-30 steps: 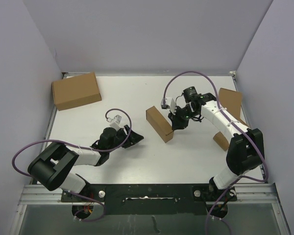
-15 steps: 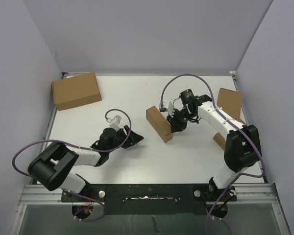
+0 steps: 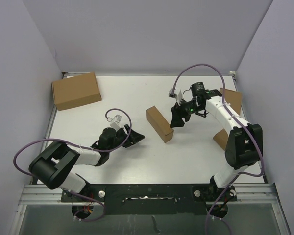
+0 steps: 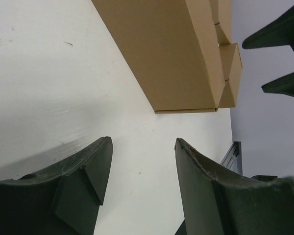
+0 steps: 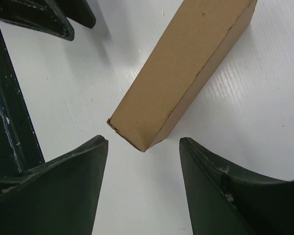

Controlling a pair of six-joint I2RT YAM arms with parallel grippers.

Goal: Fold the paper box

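We are holding our right gripper (image 3: 175, 119), jaws apart and empty, just right of the paper box (image 3: 159, 124), and our left gripper (image 3: 136, 138), likewise spread, just left of it, seemingly repositioning the right one to work on the box's near end again.

four brown cardboard boxes on one white surface (image 3: 137, 93): one slim oblong paper box (image 3: 159, 124) in the middle, one larger carton (image 3: 76, 90) at the far left, and two on the right, a far box (image 3: 231, 99) and a near box (image 3: 219, 140), both partly hidden. two arms, the left arm (image 3: 83, 156) and the right arm (image 3: 225, 115). two claws, the left claw (image 4: 142, 142) and the right claw (image 5: 143, 142). two purple cables, a left cable (image 3: 15, 162) and a right cable (image 3: 202, 65).
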